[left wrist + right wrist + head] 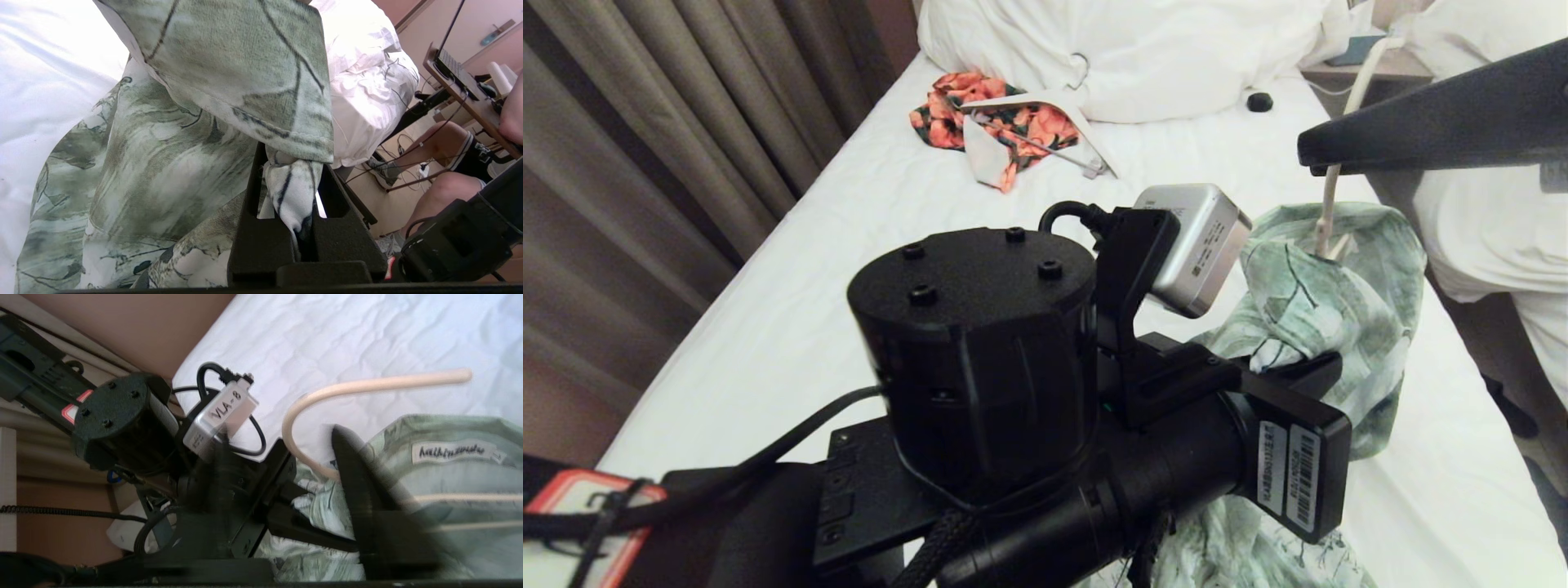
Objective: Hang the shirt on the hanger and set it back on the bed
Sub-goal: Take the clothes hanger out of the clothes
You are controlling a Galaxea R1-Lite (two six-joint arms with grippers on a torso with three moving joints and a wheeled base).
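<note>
Left gripper (304, 228) is clenched on a bunched fold of the shirt (1339, 302), holding it up off the bed (866, 212) near the bed's right edge; in head view the left arm's wrist motor and camera block most of the lower centre, but the fingertips still show just to the right of them. The shirt's lower part trails down behind the arm & is cut off at the frame bottom. The hanger (1327, 216) rises out of the shirt collar, hook running up behind the right arm's dark bar at top right. Right gripper (380, 522): only 1 blurred dark finger shows by the collar, near the hook & white neck label, and it's partly open, but can't tell if it's closing or releasing. An orange-red garment (980, 122) w/ a white hanger (1086, 135) lies further up the bed by the pillows (1127, 49). A person's bare legs (437, 163) show past the bed edge, partly cropped.
</note>
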